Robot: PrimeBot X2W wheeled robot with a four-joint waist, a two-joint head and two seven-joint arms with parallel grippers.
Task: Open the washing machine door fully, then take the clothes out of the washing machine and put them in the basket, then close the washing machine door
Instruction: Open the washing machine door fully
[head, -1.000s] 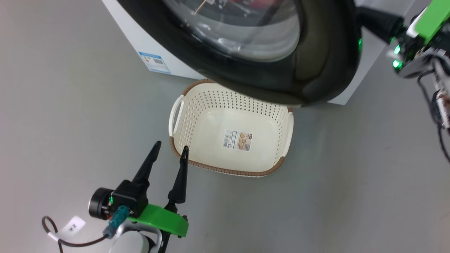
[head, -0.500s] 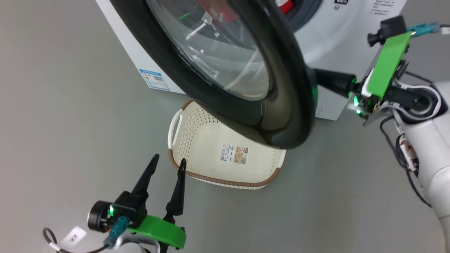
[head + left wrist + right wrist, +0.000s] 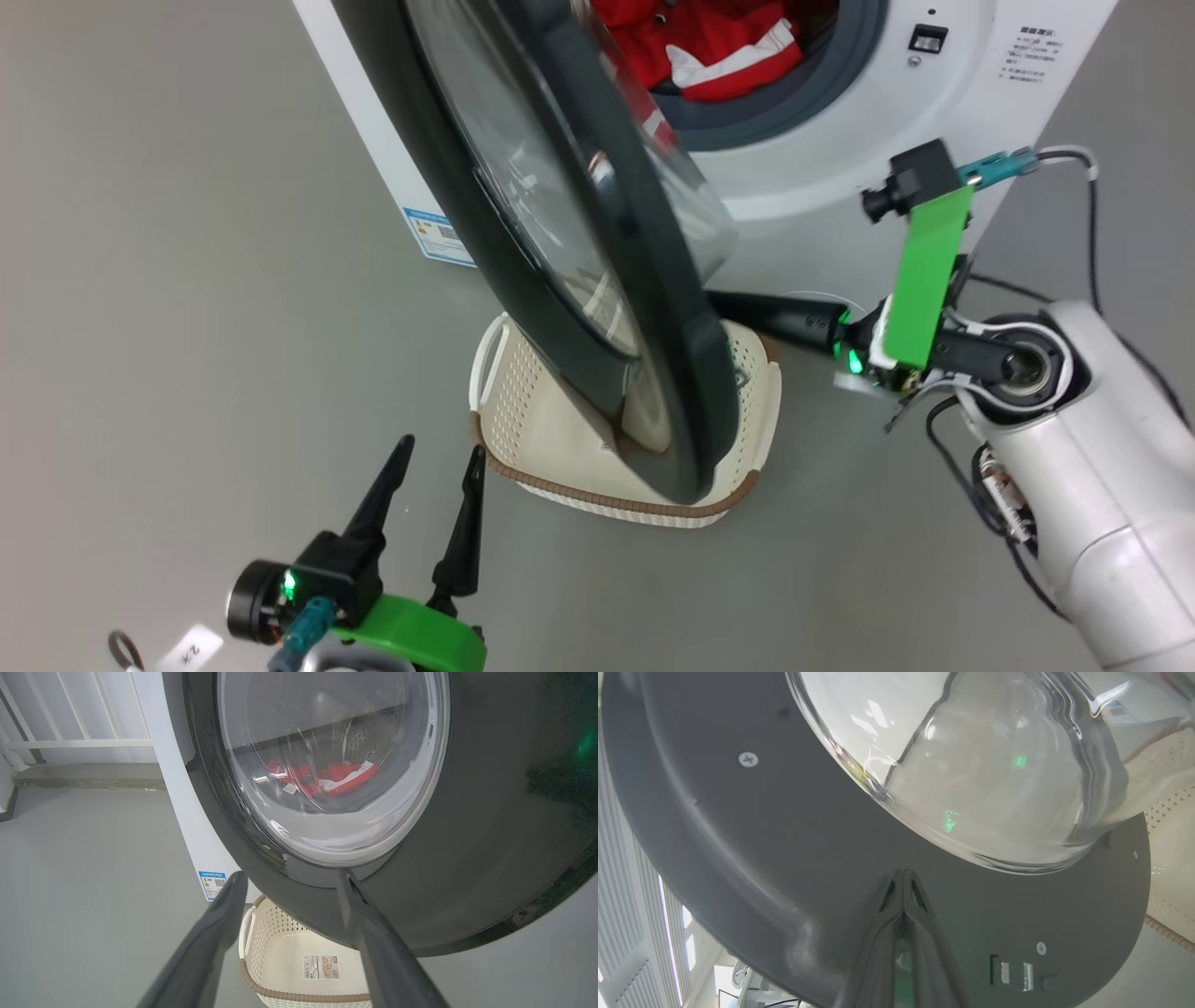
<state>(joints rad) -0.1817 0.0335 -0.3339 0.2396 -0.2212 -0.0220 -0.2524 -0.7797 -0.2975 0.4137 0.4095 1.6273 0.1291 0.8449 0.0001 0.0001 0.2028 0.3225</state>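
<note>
The right gripper's (image 3: 903, 875) two fingers are pressed together with nothing between them, and their tips meet the grey inner face of the washing machine door (image 3: 672, 392) just below the bulging glass (whether they truly touch it or stop a hair short I cannot tell). In the head view that gripper reaches in from 3 o'clock, its tips hidden behind the door's edge. The left gripper (image 3: 442, 446) sits at 7 o'clock, fingers spread moderately wide and empty, pointing toward 12, just beside the near left corner of the basket (image 3: 597, 495). The door stands partly open, nearly edge-on to the head camera, running from 12 down toward 6, and its lower rim overlaps the basket in that view. The basket rests on the grey floor (image 3: 187, 327) in front of the washing machine (image 3: 840, 140). The clothes (image 3: 709, 42), red with white trim, lie inside the drum at 12 to 1 o'clock, behind the grey gasket.
</note>
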